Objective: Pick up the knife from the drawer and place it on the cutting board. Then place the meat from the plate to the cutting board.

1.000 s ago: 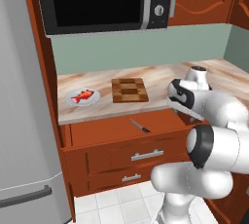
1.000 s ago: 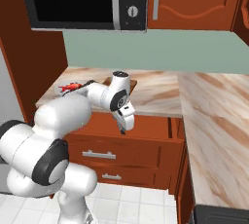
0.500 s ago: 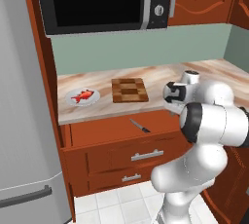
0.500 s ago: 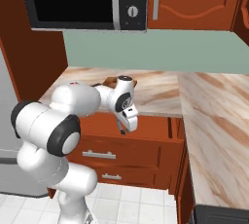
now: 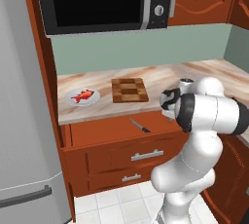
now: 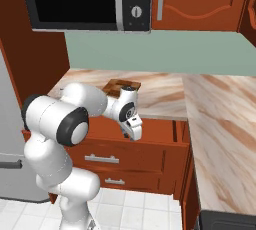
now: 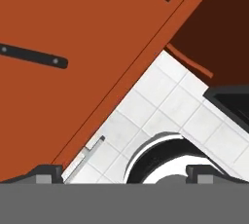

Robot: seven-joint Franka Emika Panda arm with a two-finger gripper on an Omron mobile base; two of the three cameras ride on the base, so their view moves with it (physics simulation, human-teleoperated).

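Observation:
The knife point(image 5: 140, 126), slim with a black handle, lies in the open reddish-brown drawer point(image 5: 109, 133); the hand view has it as a dark bar point(image 7: 34, 55) on the drawer floor. My gripper point(image 6: 134, 132) hangs over the drawer's right end, pointing down, to the right of the knife and apart from it. Its fingertips point(image 7: 46, 172) stand wide apart with nothing between them. The checkered cutting board point(image 5: 129, 90) lies on the counter behind the drawer. Left of the board, the red-orange meat point(image 5: 83, 94) lies on the white plate point(image 5: 73, 100).
A microwave point(image 5: 97, 1) and upper cabinets hang over the counter point(image 5: 160, 77). A grey fridge point(image 5: 22, 121) stands at the left. Below the open drawer is one shut drawer with a silver handle point(image 5: 146, 155). White floor tiles point(image 7: 160, 106) lie beyond the drawer front.
The arm has swung its elbow round, and the hand has moved a little left and lower over the drawer's right end. The jaws stay open. The knife, board and plate have not moved.

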